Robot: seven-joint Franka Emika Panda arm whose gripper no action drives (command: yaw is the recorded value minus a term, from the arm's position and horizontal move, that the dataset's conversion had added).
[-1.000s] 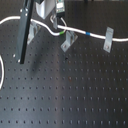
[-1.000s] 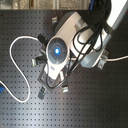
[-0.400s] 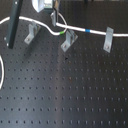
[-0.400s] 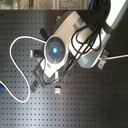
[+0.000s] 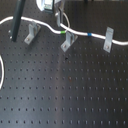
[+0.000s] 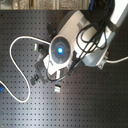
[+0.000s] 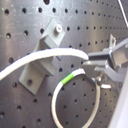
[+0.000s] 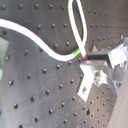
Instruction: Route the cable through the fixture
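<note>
The white cable (image 5: 77,34) runs across the board in the first exterior view, past the tops of three grey fixture brackets (image 5: 33,34) (image 5: 67,44) (image 5: 108,39). Its green band (image 5: 63,32) sits above the middle bracket and its blue band (image 5: 89,34) lies further right. In both wrist views my gripper (image 7: 90,67) (image 8: 86,57) is shut on the cable beside the green band (image 7: 72,76) (image 8: 76,51). A small loop of cable (image 8: 77,20) curls off from the grip. One strand lies across a bracket (image 7: 44,56). The arm (image 6: 60,49) hides the gripper in the second exterior view.
The black perforated board (image 5: 65,95) stretches towards the first exterior view's bottom. A large slack loop of cable (image 6: 25,38) lies at the second exterior view's left. A black arm link (image 5: 18,22) stands at the first exterior view's upper left.
The arm and gripper have shifted towards the first exterior view's left and then a little back. The cable stays held, and its line along the brackets has changed little.
</note>
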